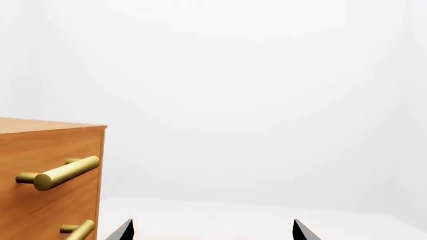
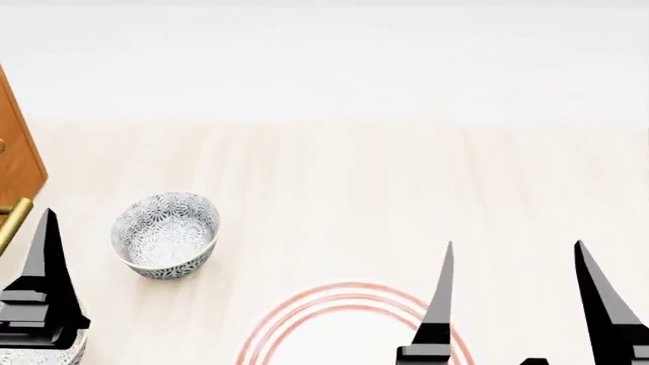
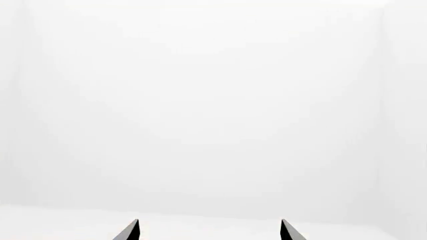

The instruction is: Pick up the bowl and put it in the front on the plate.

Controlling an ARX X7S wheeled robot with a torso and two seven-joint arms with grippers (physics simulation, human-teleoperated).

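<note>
- Bowl (image 2: 166, 235): stands upright on the pale wooden bench (image 2: 335, 190), toward the left side of the head view, its grey-blue flower pattern visible inside and out. Nothing touches it.
- Plate (image 2: 304, 312): lies on the bench at the lower middle of the head view, partly cut off by the lower edge; the red rings near its rim are visible. It is near the bowl, to its right and closer to the robot, not touching it.
- Left pincer (image 1: 212, 231): open wide, empty. In the left wrist view only its two dark fingertips show, well apart, with nothing between them. In the head view one finger (image 2: 45, 266) rises just left of the bowl, near it but apart.
- Right pincer (image 2: 527, 304): open wide, empty. It hangs above the right part of the plate, well apart from the bowl.
- Second patterned bowl (image 2: 41, 356): only a part of its rim shows at the lower left corner, under the left pincer.
- Wooden cabinet (image 1: 47, 175): with brass bar handles (image 1: 63, 172), stands at the left edge of the bench, beyond the left pincer.
</note>
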